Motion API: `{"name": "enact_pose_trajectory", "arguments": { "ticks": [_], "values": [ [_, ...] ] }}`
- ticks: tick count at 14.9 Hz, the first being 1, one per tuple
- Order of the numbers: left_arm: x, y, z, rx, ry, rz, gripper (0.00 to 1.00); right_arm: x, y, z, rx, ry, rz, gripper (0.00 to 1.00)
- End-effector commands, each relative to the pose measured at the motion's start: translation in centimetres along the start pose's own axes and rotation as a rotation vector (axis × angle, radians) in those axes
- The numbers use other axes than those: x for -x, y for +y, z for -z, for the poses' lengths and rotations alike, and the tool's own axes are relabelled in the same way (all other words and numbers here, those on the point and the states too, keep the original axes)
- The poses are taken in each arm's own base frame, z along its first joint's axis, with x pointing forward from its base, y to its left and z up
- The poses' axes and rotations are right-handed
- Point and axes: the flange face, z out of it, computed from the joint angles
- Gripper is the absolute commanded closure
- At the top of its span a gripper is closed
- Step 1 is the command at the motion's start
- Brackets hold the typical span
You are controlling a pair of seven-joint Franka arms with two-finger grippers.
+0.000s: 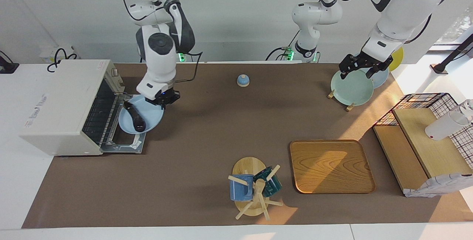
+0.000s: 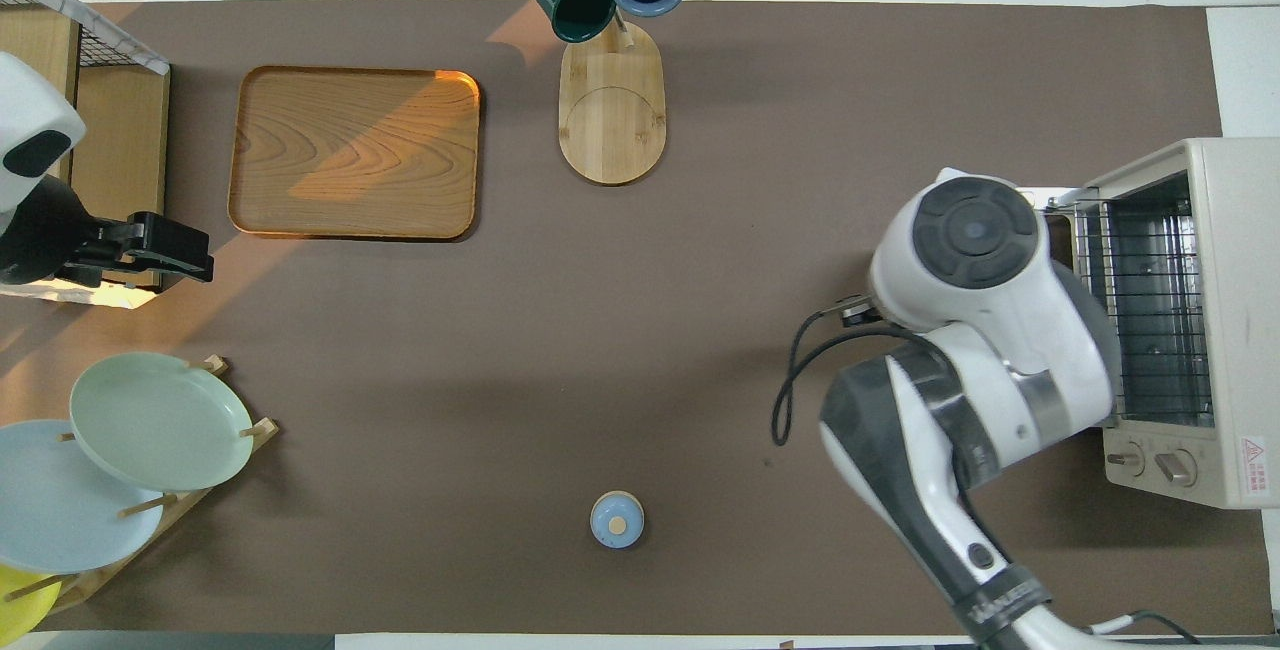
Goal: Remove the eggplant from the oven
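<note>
Oven (image 1: 61,109) w/ door down, rack bare. Blue plate (image 1: 151,116) over door, pinched at rim by shut right gripper (image 1: 162,99). Eggplant (image 1: 135,116) loose on plate: light, smooth, prob. rolls; keep level. Left gripper (image 1: 364,66) open, waiting over plate rack.

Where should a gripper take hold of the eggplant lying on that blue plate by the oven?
Grip the eggplant across its slender middle, coming straight down from above. It lies flat on the blue plate, with bare plate on both sides for the fingers.
</note>
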Motion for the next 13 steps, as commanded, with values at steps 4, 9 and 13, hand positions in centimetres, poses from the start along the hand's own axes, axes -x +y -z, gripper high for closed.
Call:
{"name": "enact_pose_trajectory", "arguments": {
  "ticks": [4, 9, 13],
  "values": [
    [0.7, -0.4, 0.4, -0.015, 0.000, 0.001, 0.00, -6.7, -18.7, 3.4, -0.048, 0.004, -0.163, 1.00],
    [0.7, -0.4, 0.3, -0.015, -0.008, 0.003, 0.00, -8.4, -27.1, 3.4, -0.212, 0.110, -0.214, 1.00],
    [0.7, -0.4, 0.3, -0.015, -0.003, 0.003, 0.00, -6.7, -29.5, -0.6, -0.272, 0.118, -0.224, 1.00]
  ]
}}
